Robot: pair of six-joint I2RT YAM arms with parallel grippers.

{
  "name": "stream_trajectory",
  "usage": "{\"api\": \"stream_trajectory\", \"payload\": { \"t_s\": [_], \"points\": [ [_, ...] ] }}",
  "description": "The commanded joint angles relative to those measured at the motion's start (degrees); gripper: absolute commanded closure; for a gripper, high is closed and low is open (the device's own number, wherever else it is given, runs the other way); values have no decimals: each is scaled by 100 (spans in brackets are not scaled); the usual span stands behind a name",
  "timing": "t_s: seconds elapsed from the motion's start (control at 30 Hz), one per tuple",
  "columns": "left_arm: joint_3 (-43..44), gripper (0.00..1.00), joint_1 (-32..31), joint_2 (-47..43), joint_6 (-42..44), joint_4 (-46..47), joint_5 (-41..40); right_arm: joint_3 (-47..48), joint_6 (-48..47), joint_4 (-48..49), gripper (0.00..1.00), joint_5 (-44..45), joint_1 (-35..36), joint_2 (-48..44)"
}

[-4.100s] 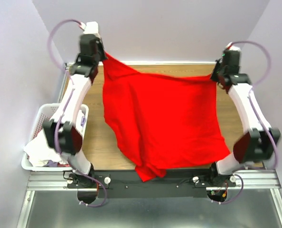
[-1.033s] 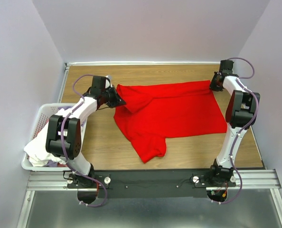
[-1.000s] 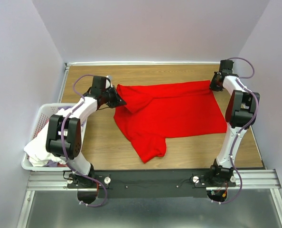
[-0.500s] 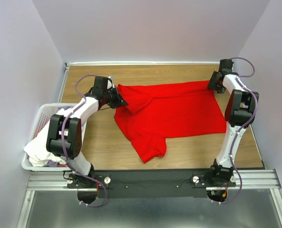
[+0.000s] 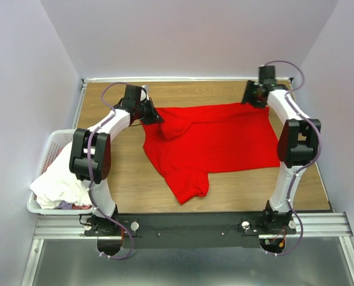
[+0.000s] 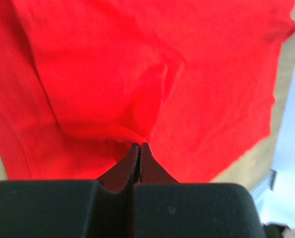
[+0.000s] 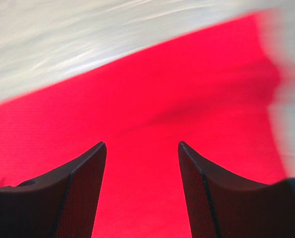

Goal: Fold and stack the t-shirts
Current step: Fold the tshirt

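Broadly, the red shirt [image 5: 219, 140] lies spread on the table [image 5: 117, 173], its long axis running left to right across the far half of the wood. One narrower lobe reaches toward the near edge; whether that is a sleeve or the hem I cannot tell, and no collar shows, so which way it points is unclear. Near its far left corner the cloth is doubled over in a loose fold.

The left gripper [image 5: 155, 117] sits at that corner with its jaws pressed together on a pinch of red cloth, plain in the left wrist view [image 6: 139, 148]. The right gripper [image 5: 247, 95] is at the far right corner, jaws apart and nothing between them; its wrist view [image 7: 141, 146] is blurred, showing red cloth below and pale table beyond.

White shirts [image 5: 58, 185] heap in the basket [image 5: 50, 143] off the table's left edge, partly hidden by the left arm.
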Motion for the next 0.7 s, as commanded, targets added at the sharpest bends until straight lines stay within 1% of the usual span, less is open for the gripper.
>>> {"api": "stream_trajectory", "payload": {
  "t_s": [0.0,0.07,0.1,0.13,0.2,0.23,0.33,0.43,0.57,0.67],
  "points": [
    [761,100,-3,672,361,-204,-485,99,-343,-95,34,-606,1002,-7],
    [1026,100,5,884,432,-265,-617,108,-457,-60,35,-678,1303,46],
    [1140,100,5,981,475,-292,-679,100,-511,-25,37,-704,1461,55],
    [1359,100,14,1173,554,-370,-819,74,-668,19,37,-765,1767,72],
    [1553,100,32,1359,634,-467,-1012,12,-809,160,40,-818,2067,81],
    [1694,100,49,1490,678,-477,-1057,-84,-941,291,40,-853,2338,72],
    [1905,100,76,1693,704,-451,-1180,-173,-1161,502,41,-906,2831,90],
    [2107,100,85,1860,766,-450,-1277,-252,-1302,871,43,-1064,3201,177],
    [2301,100,102,2062,775,-477,-1304,-112,-1443,1004,46,-1292,3562,388],
    [2415,100,102,2203,801,-494,-1339,11,-1513,1083,50,-1442,3773,590]
  ]
}}
